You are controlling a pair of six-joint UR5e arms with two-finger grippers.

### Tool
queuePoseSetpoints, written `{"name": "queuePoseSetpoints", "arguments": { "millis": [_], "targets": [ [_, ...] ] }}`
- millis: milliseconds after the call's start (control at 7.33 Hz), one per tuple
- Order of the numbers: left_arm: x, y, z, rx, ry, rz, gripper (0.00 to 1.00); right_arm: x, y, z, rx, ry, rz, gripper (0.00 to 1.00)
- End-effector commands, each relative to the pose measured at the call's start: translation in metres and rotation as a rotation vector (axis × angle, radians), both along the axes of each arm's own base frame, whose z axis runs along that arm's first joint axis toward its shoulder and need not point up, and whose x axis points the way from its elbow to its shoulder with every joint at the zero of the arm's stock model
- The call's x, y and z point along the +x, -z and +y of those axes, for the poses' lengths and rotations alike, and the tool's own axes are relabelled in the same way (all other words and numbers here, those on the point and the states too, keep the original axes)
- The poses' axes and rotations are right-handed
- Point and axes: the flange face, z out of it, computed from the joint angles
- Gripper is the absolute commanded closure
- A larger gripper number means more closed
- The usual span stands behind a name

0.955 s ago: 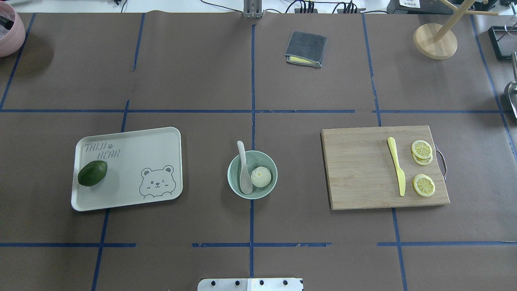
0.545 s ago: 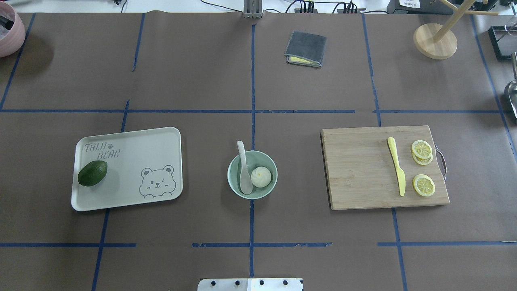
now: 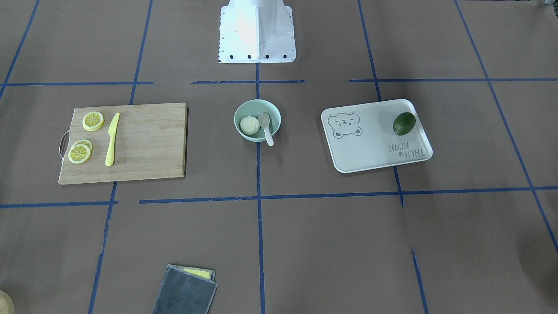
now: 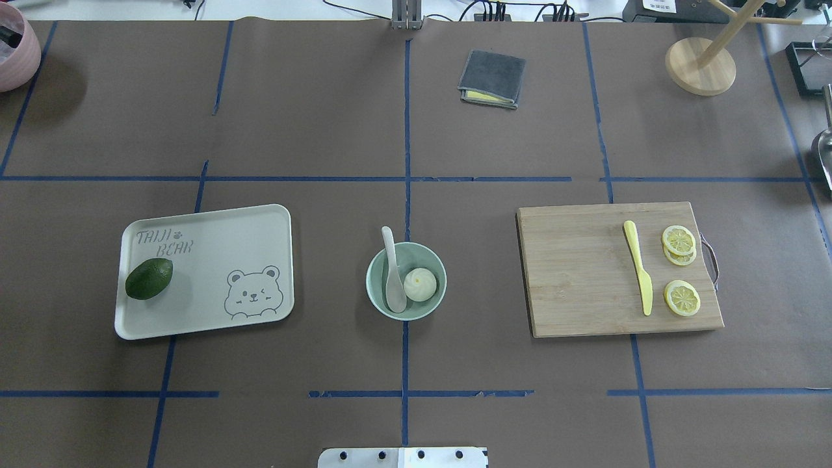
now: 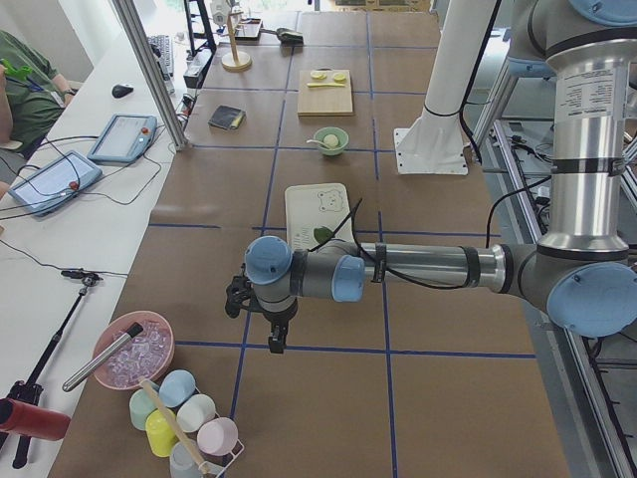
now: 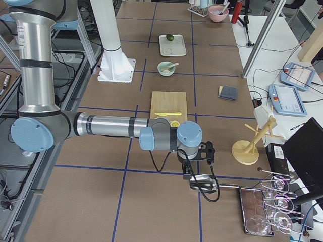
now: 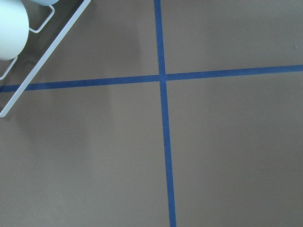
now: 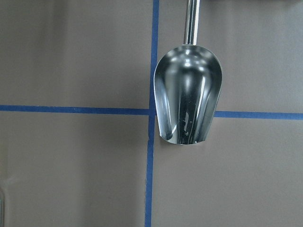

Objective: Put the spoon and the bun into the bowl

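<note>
The pale mint-green bowl [image 4: 372, 276] stands at the table's centre, also seen in the front view [image 3: 275, 112]. The white bun [image 4: 420, 285] lies inside it on the right. The cream spoon [image 4: 392, 273] rests with its scoop in the bowl and its handle over the far rim. My left gripper [image 5: 277, 339] hangs far off at the table's left end. My right gripper [image 6: 187, 174] hangs at the right end above a metal scoop [image 8: 188, 99]. Both show only in side views, so I cannot tell if they are open or shut.
A white bear-print tray [image 4: 260, 227] with a dark avocado [image 4: 149, 278] lies left of the bowl. A wooden cutting board [image 4: 572, 273] with a yellow knife [image 4: 638, 266] and lemon slices [image 4: 682, 298] lies right. A grey cloth [image 4: 492, 78] sits at the back.
</note>
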Motion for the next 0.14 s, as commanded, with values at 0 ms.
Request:
{"name": "queuePoseSetpoints", "arguments": {
  "millis": [0],
  "targets": [
    [0.0002,0.0,0.0,0.0,0.0,0.0,0.0,-0.0005,0.001,-0.0006,0.002,0.001,0.0,0.0]
  ]
}}
